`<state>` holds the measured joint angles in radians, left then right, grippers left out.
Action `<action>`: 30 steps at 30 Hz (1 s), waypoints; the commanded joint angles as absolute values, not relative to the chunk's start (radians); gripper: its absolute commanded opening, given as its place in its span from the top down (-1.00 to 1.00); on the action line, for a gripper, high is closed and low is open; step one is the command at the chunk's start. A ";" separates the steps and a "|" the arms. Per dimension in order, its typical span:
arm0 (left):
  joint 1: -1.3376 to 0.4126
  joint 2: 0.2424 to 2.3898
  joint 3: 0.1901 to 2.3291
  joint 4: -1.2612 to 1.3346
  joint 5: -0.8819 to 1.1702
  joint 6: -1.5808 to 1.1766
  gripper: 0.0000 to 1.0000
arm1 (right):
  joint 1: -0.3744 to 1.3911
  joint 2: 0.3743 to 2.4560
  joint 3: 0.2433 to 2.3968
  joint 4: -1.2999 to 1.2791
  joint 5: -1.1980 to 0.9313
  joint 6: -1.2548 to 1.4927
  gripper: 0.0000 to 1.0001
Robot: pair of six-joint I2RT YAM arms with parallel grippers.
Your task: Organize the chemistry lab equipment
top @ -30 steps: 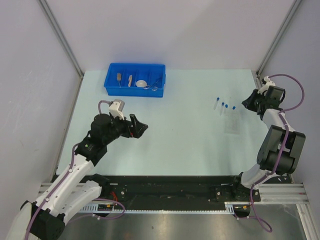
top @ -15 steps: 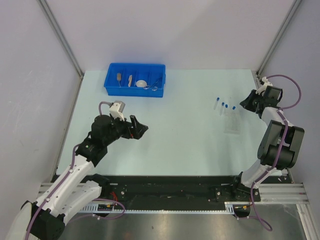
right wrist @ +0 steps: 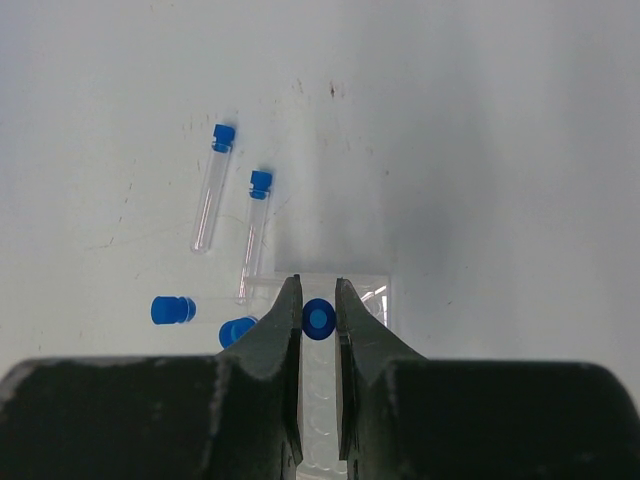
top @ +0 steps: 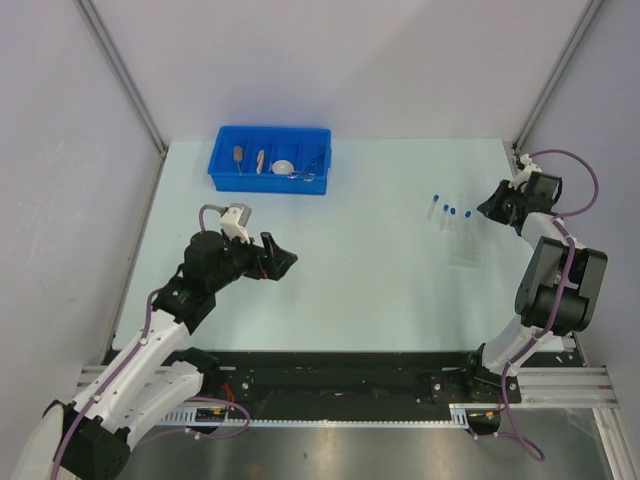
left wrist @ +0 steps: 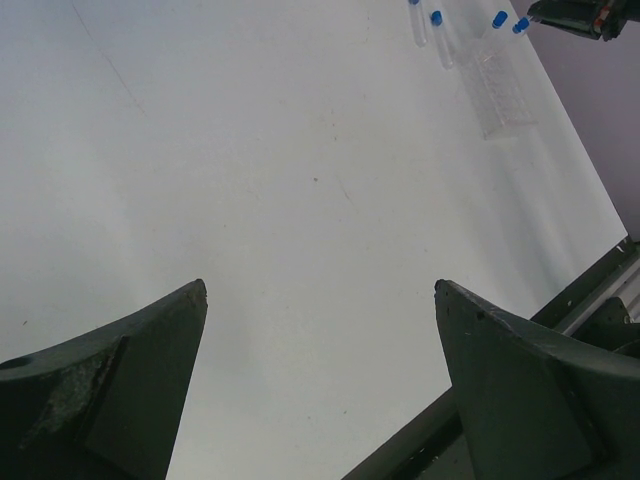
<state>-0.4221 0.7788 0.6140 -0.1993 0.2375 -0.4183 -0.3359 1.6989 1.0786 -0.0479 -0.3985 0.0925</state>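
Roughly halfway, judging by layout. Binned at far left in blue bin (top: 250, 184): wooden-handled tools (top: 238, 153), white dish (top: 284, 167), wire tongs (top: 311, 166). Hovering over desk (top: 360, 250) with left jaws spread, holding nothing. Lying loose further right: blue-capped tubes (right wrist: 205, 195) beside clear rack (top: 462, 245). Clenched in right jaws over rack: one more tube (right wrist: 318, 318). Left to do: racking tubes.

Fingers (right wrist: 272, 345) grip 1 blue-cap tube (right wrist: 319, 319) at rack (right wrist: 370, 298).

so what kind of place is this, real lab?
Likely a robot test cell, not a working lab: pale table boxed in by plain grey panels, with a few blue-capped tubes and a blue bin.
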 commanded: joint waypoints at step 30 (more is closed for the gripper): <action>-0.414 0.710 0.600 -0.192 0.258 -0.433 -1.00 | -0.322 1.594 1.120 -0.130 -0.489 0.061 0.48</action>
